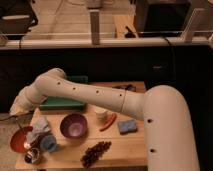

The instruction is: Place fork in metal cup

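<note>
One step looks half done to my eye: the carry. The gripper (16, 109) sits at the far left, out past the edge of the wooden table (125, 149), with its fingers pressed together. A thin dark sliver running down from it toward the red bowl (20, 140) is, I judge, the fork (20, 125), clamped at its upper end and hanging tilted. It is too slim for me to be sure of its tines.

The metal cup (33, 156) stands at the front left corner of the table, just beside the red bowl and the light blue cup (49, 144), below and a little to the right of the gripper.

Next I would bring the gripper toward me and slightly right until the fork's lower end hangs over the cup's mouth, lower it inside, then let go. The opening is small and crowded by its neighbours, so a slow, upright descent seems wise, or the fork may glance off the rim into the red bowl
</note>
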Available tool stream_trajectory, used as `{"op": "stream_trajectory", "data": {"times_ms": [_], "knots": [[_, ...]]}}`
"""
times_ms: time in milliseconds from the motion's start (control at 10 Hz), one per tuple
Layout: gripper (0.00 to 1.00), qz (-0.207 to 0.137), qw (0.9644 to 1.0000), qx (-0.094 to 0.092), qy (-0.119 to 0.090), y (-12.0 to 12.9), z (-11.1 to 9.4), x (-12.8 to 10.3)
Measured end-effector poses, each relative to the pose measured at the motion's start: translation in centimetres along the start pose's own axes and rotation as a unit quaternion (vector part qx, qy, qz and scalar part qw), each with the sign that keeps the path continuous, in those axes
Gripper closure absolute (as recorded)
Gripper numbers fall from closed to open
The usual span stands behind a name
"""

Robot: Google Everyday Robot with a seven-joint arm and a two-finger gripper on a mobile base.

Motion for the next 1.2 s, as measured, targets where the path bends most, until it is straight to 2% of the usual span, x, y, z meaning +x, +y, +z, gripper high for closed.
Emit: {"op": "stream_trajectory", "data": {"times_ms": [300,800,1200], "knots": [[1.0,0.005,1.0,-0.001,0.004,1.4,0.3,0.2],[1.0,0.016,0.9996,0.021,0.011,4.6,-1.1,0.4],[1.0,0.02,0.9995,0.023,0.01,5.9,-0.5,0.2]]}}
